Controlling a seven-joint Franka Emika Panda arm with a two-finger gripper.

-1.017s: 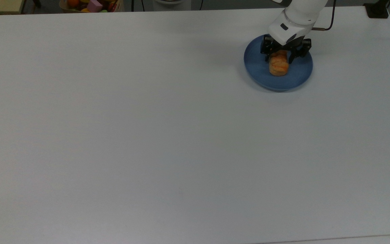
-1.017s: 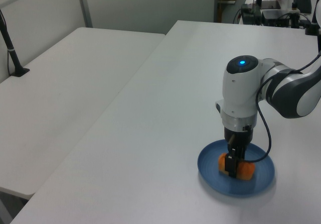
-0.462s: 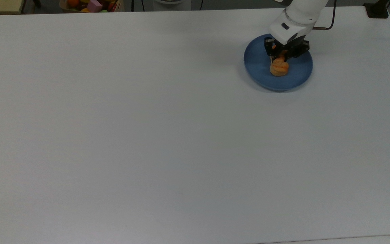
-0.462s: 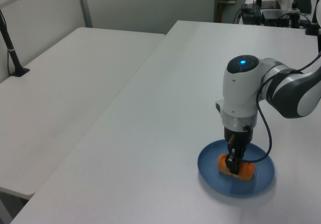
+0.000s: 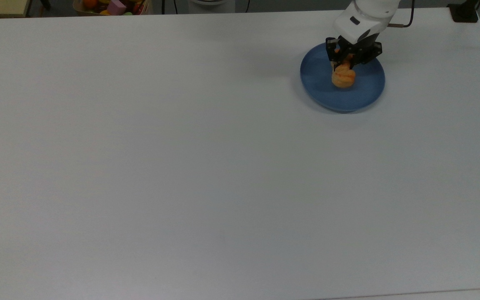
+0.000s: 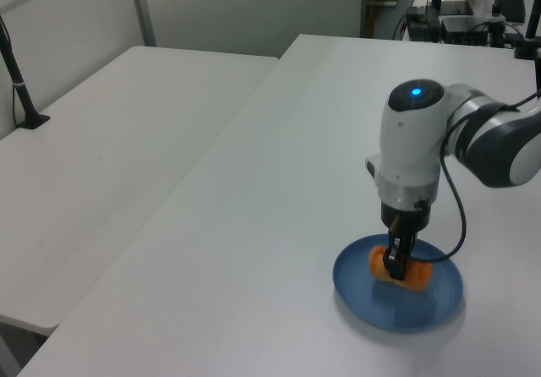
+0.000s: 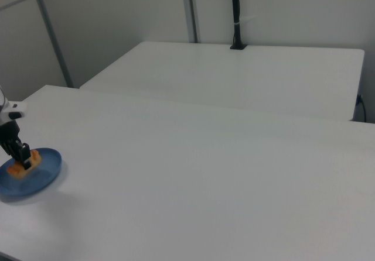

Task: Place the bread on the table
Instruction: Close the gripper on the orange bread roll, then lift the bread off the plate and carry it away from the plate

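Across broad white table [image 5: 181, 166], bread [image 5: 343, 77] clamped between gripper [image 5: 345, 66] fingers closed on its middle, hanging tilted just above blue plate [image 5: 323, 89], long axis dipping toward the top view's bottom, bare tabletop close beside the rim.

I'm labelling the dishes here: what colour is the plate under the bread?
The plate is plain blue, no pattern; the top view shows it best.
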